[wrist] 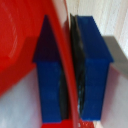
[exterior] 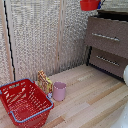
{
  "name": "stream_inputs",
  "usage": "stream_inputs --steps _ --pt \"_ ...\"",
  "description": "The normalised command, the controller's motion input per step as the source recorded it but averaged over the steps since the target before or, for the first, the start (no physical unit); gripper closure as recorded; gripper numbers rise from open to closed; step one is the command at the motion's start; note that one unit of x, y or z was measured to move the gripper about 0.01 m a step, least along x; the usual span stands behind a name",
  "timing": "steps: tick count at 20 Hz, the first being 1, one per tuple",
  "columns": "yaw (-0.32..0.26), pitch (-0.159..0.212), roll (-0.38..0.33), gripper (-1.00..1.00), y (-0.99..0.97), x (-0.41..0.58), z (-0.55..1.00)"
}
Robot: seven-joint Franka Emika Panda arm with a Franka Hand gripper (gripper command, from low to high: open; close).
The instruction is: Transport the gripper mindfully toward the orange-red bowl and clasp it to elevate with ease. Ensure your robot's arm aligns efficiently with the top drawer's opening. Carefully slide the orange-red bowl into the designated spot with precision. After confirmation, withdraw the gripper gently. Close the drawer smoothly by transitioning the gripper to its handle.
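The orange-red bowl (exterior: 89,4) hangs high at the top edge of the exterior view, above the left end of the dark brown cabinet. In that view the frame edge cuts off the gripper almost entirely. In the wrist view my gripper (wrist: 67,75) is shut on the bowl (wrist: 20,40), its rim pinched between the two blue fingers (wrist: 92,65). The top drawer (exterior: 112,27) with its silver handle (exterior: 106,36) lies below and to the exterior view's right of the bowl. Its front seems to stand out further than the lower drawer's.
A lower drawer (exterior: 107,61) sits under the top one. On the wooden floor stand a pink cup (exterior: 59,91), a large red plastic basket (exterior: 24,102) and a yellowish packet (exterior: 44,81). A white rounded part (exterior: 125,75) shows at the right edge.
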Motion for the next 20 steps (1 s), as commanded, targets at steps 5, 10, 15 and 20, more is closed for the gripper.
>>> stream_inputs --steps 5,10,15,20 --pt "-0.117 0.101 0.011 1.00 -0.76 0.000 0.38" --pt "-0.099 0.068 0.033 1.00 -0.85 -0.006 0.20" --pt "-0.094 0.066 0.029 1.00 -0.82 -0.042 0.16" --pt "-0.033 0.006 0.000 1.00 -0.26 -0.091 0.00"
